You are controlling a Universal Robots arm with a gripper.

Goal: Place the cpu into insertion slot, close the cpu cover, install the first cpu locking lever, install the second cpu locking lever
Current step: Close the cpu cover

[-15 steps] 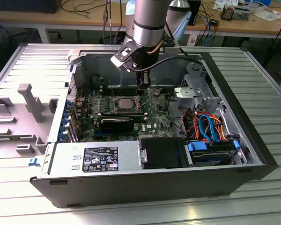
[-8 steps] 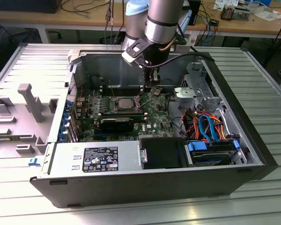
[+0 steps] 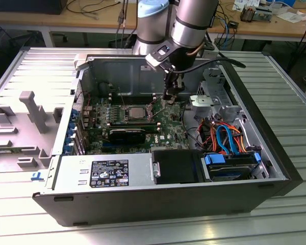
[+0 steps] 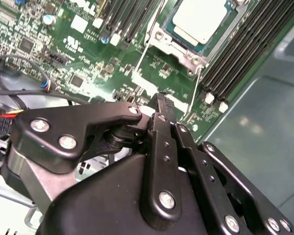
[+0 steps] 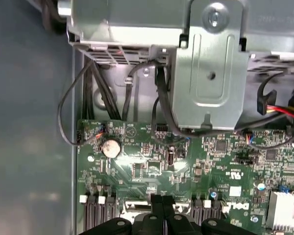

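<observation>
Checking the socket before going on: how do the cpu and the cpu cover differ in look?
The cpu is a solid pale plate; the cpu cover is a darker open frame. The cpu sits in the middle; the cpu cover rings it. Both are flat, square metal.

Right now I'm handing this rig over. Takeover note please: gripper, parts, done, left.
Gripper: shut, nothing between the fingers, low over the green board close beside the socket.
cpu: seated in the insertion slot.
cpu cover: lying down around the cpu's edges.
Done: cpu placed; cover appears closed.
Left: the locking levers. Thin wire arms show alongside the socket, but I cannot tell whether they are latched.
</observation>
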